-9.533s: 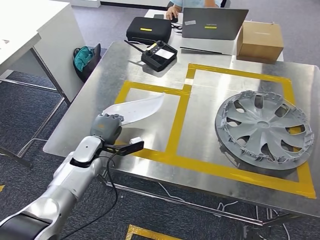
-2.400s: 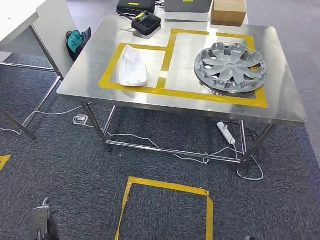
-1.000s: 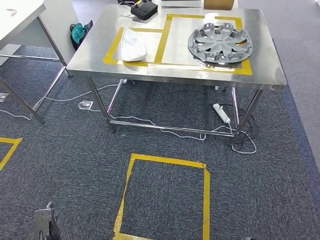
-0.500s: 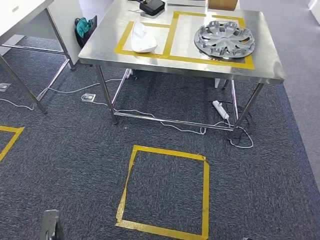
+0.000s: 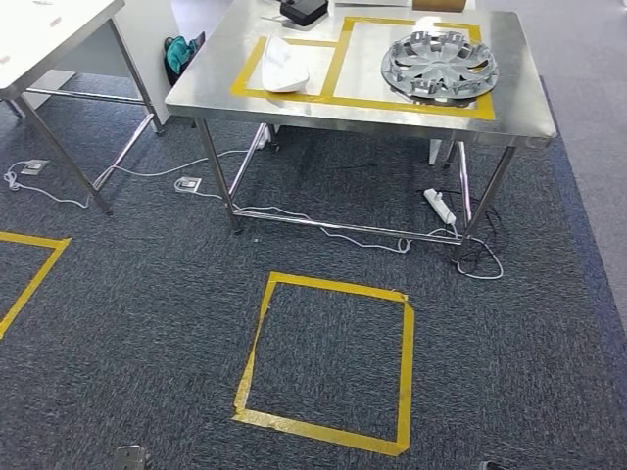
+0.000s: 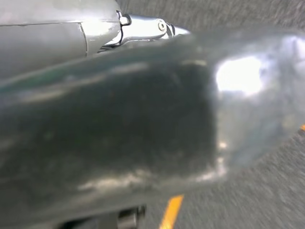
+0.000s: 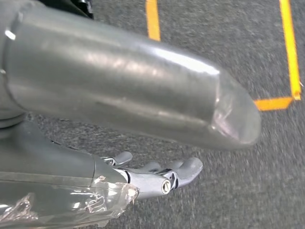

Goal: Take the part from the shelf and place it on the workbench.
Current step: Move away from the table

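Fingers of the right hand point(image 7: 162, 177) hang straight and empty, left hand's state can't tell; white part point(image 5: 284, 66) sits on bench point(image 5: 355, 106), so walk clear of its legs

workbench point(image 5: 221, 86) | white part point(image 5: 284, 67), hubcap point(image 5: 439, 67) (both inside yellow tape), black controller point(image 5: 304, 11)

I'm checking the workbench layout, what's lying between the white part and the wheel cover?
In the head view, a single line of yellow tape separates the white part from the wheel cover; nothing rests there.
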`<action>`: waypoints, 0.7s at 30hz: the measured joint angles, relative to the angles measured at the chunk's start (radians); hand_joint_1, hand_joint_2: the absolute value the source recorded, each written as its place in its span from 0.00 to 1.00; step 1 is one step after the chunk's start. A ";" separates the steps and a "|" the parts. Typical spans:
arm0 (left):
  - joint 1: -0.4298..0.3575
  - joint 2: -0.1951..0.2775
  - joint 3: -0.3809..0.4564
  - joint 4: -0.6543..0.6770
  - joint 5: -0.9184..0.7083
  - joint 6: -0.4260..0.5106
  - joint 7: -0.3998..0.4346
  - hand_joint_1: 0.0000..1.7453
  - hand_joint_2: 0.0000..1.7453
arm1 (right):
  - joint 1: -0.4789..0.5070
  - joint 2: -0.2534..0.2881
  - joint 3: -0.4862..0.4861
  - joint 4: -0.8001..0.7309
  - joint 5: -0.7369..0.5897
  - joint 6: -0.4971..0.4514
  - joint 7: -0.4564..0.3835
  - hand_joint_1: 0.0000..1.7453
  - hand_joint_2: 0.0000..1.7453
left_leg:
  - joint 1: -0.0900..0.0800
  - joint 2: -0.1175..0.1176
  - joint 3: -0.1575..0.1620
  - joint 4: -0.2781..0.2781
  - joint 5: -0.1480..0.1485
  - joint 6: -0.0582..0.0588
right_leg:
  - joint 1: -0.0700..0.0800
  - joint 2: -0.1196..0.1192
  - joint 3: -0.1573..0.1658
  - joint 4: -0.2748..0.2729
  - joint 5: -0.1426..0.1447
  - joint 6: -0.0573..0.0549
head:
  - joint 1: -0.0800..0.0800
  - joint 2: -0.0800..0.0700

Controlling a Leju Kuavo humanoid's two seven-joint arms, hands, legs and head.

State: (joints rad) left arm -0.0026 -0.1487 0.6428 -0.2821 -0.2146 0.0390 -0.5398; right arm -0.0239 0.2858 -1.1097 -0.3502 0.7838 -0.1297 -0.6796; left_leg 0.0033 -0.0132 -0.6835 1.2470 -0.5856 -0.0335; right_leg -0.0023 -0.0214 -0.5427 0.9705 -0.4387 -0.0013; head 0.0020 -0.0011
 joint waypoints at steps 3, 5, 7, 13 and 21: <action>0.000 0.000 0.001 0.000 0.001 -0.007 -0.002 0.00 0.00 | 0.000 0.000 0.000 0.000 0.001 0.000 0.000 0.00 0.00 | 0.001 0.000 -0.003 0.016 0.002 -0.001 | 0.000 -0.003 -0.003 0.000 0.003 0.000 | 0.000 0.000; -0.002 -0.001 0.008 0.003 0.003 -0.015 -0.009 0.00 0.00 | 0.000 -0.002 0.000 0.000 0.003 0.000 -0.001 0.00 0.00 | 0.002 0.021 0.066 -0.063 0.050 -0.004 | 0.000 -0.025 -0.025 0.009 0.018 0.010 | -0.001 0.000; -0.009 -0.002 0.018 0.006 0.004 -0.016 -0.019 0.00 0.00 | -0.002 -0.004 0.000 0.000 0.008 0.000 -0.004 0.00 0.00 | 0.001 0.056 0.173 -0.215 0.090 0.004 | 0.002 -0.062 -0.054 0.023 0.038 0.029 | -0.002 0.000; -0.005 0.000 0.028 0.011 -0.021 -0.009 -0.023 0.00 0.00 | -0.002 -0.008 -0.003 0.003 0.017 0.000 -0.008 0.00 0.00 | -0.002 0.025 0.179 -0.285 0.119 0.058 | -0.007 -0.001 -0.117 0.172 -0.062 0.064 | -0.001 0.000; -0.006 -0.001 0.029 0.016 -0.036 -0.012 -0.024 0.00 0.00 | -0.001 -0.013 -0.008 0.005 0.022 0.000 -0.008 0.00 0.00 | -0.012 -0.069 0.129 -0.280 0.165 0.052 | 0.001 0.091 0.024 0.038 -0.046 0.029 | -0.001 0.000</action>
State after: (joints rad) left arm -0.0083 -0.1501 0.6714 -0.2666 -0.2509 0.0272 -0.5634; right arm -0.0249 0.2728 -1.1179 -0.3454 0.8059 -0.1300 -0.6875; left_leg -0.0085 -0.0825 -0.5548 0.9670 -0.4209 0.0185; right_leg -0.0012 0.0696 -0.5182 1.0086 -0.4847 0.0275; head 0.0008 -0.0011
